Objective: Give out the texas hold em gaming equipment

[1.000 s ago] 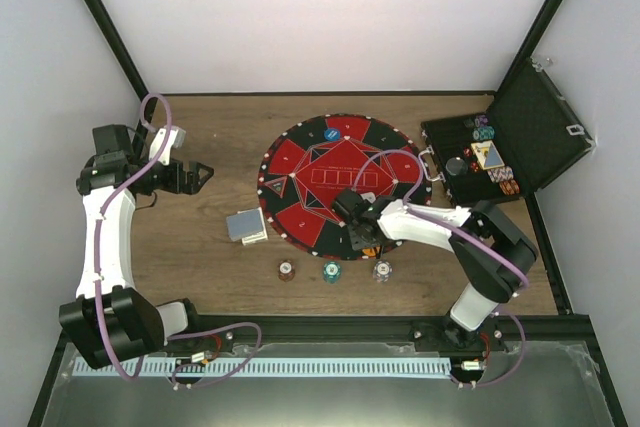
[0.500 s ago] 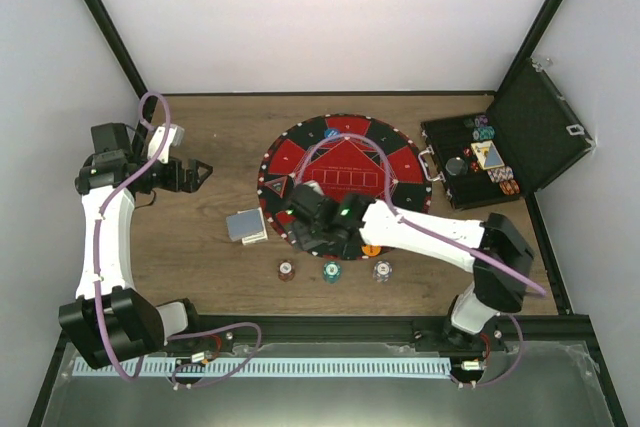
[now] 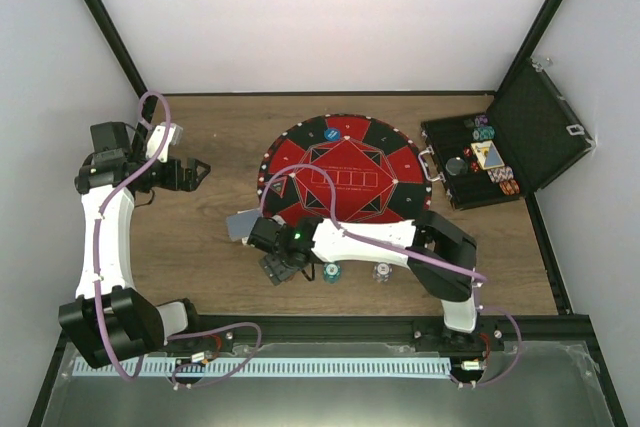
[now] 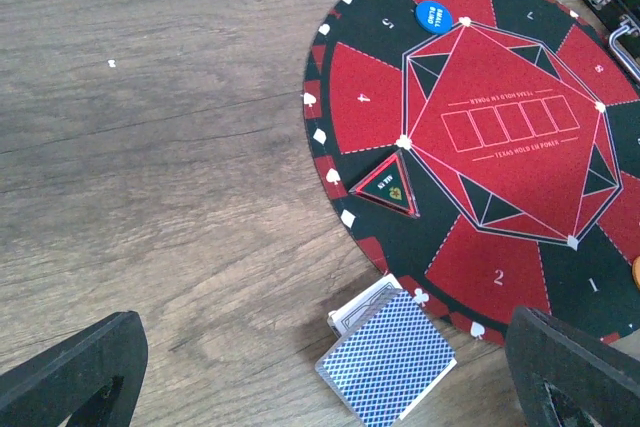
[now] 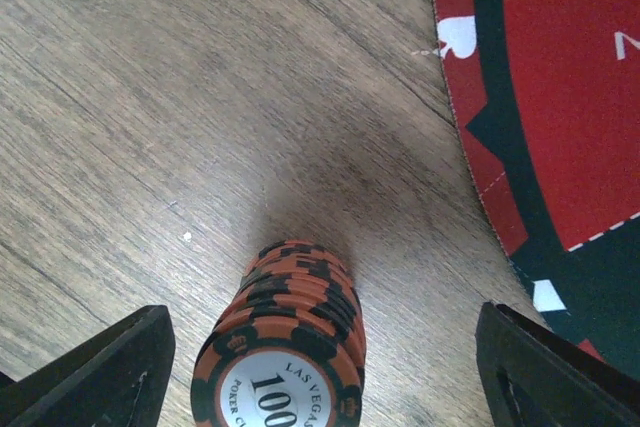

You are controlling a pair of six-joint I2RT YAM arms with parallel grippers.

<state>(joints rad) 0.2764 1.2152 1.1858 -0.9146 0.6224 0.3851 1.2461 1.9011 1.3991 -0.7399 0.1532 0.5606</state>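
At the far left, the left gripper (image 3: 198, 173) is seen wide open and empty, hovering over the brown wooden table (image 4: 150, 147) at nine o'clock from the round red-and-black felt poker mat (image 3: 345, 162). A deck of small rectangular blue-backed playing cards (image 4: 388, 367) lies at the mat's eight o'clock, just off its rim.

At the mat's seven o'clock, the right gripper (image 5: 320, 372) is spread wide with nothing gripped. A short stack of orange-red and black round poker chips (image 5: 290, 327) stands on the wood between its fingers, closer to one finger than the other. The chips are not squarely aligned.

If the jaws are closed from here, the nearer finger is likely to meet the stack first, so it could be shoved over or its upper chips slid off. A grip set too high could leave the lower chips behind.

A small teal chip stack (image 3: 331, 271) and a small white chip stack (image 3: 381, 270) sit at six o'clock, just beside the outstretched right forearm, and could be knocked by a sweep. An open black hinged case (image 3: 545, 132) rests at three o'clock.
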